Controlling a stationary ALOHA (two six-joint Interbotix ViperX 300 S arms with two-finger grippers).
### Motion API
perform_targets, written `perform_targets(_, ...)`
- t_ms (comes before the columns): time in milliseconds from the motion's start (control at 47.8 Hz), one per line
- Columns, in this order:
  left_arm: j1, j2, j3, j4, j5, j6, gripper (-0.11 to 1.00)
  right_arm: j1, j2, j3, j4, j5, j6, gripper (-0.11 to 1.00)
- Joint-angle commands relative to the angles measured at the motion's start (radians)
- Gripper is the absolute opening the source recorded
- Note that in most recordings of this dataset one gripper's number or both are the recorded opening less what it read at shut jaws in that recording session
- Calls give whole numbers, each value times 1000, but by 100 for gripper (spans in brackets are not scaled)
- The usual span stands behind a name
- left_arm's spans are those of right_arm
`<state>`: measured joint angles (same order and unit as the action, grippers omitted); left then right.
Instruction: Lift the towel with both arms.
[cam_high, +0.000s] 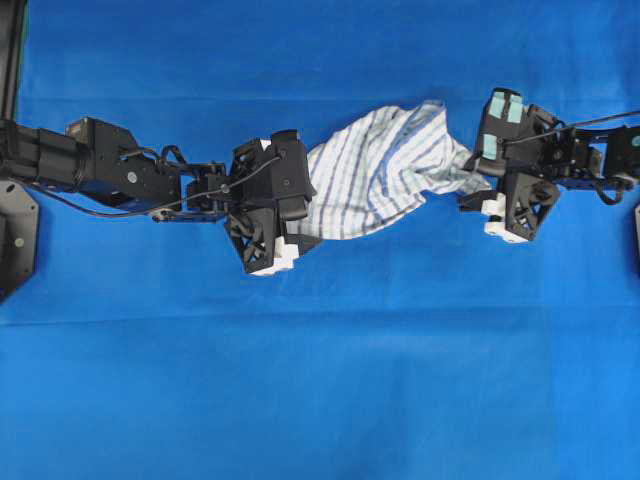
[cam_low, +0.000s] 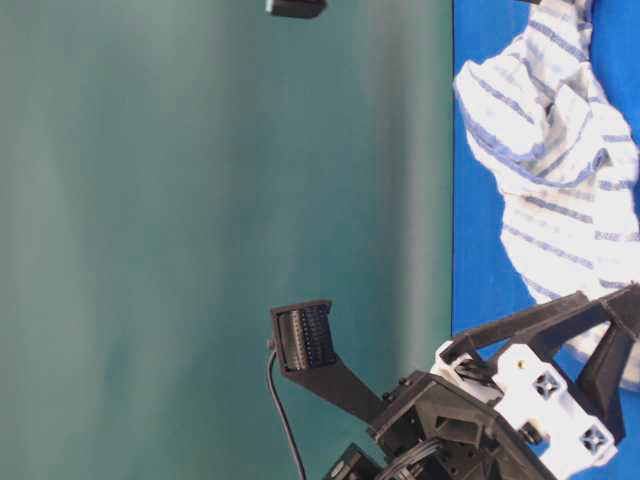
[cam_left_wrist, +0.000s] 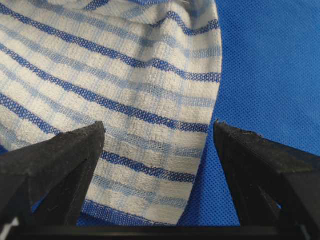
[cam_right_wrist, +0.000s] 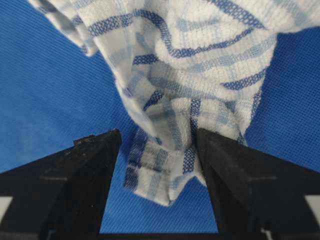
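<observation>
No text, label, brand, number or sign can be read anywhere in these four views.

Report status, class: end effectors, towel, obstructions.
Left end effector open, straddling a towel end. Right end effector open around the other end. Towel crumpled on the blue sheet. No obstructions.

Bright even light; faint shadows; wrist views soft at near edges.
</observation>
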<state>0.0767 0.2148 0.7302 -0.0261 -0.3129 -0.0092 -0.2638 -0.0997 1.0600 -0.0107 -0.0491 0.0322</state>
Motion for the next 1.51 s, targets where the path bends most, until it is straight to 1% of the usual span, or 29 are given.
perform_targets(0,0,-12,-15,0,-2,0,91,-6,5,-14,-2,-25,-2,64)
perform_targets(84,2,-12,-15,0,5,-2,88,-6,8,-15,-2,-28,-5,64)
perform_targets(125,3,-12,-15,0,8,0,84,-8,8,-15,-2,-28,-6,64)
perform_targets(188,5,-12,-15,0,14,0,74,-6,8,-14,-3,-29,-9,62)
perform_targets(230,5,-12,-15,0,15,0,62,-6,8,-14,-5,-28,-11,59)
perform_targets(272,6,-12,-15,0,17,0,50,-8,8,-15,-3,-26,-12,52)
perform_targets(314,8,-12,-15,0,17,0,38,-8,8,-15,-3,-25,-12,42)
perform_targets(355,8,-12,-15,0,18,0,26,-9,8,-15,-5,-18,-12,30)
perform_targets(397,9,-14,-14,-2,18,0,13,-11,8,-15,-3,-11,-12,15)
perform_targets(418,9,-14,-14,-2,18,2,9,-11,6,-15,-3,-6,-11,9)
perform_targets(439,9,-15,-14,0,18,2,5,-11,8,-17,-3,-2,-9,5)
perform_targets(481,9,-17,-14,0,20,2,1,-11,5,-17,-3,6,-8,4)
perform_targets(565,9,-31,-17,0,35,0,1,-11,-5,-21,-3,17,-2,4)
perform_targets(711,9,-91,-17,0,89,-2,1,-11,-66,-38,0,48,-2,4)
perform_targets(857,9,-192,-17,-2,166,-2,1,-11,-167,-74,0,137,-2,4)
perform_targets(962,9,-262,-23,-2,219,-2,1,-11,-259,-118,-3,225,-3,4)
perform_targets(1150,9,-380,-55,-2,324,0,1,-9,-388,-199,-3,333,-5,4)
perform_targets(1317,20,-472,-98,0,428,0,1,-11,-465,-288,-5,434,-6,4)
perform_targets(1485,28,-566,-149,-2,517,-2,1,-11,-509,-374,-8,529,-8,4)
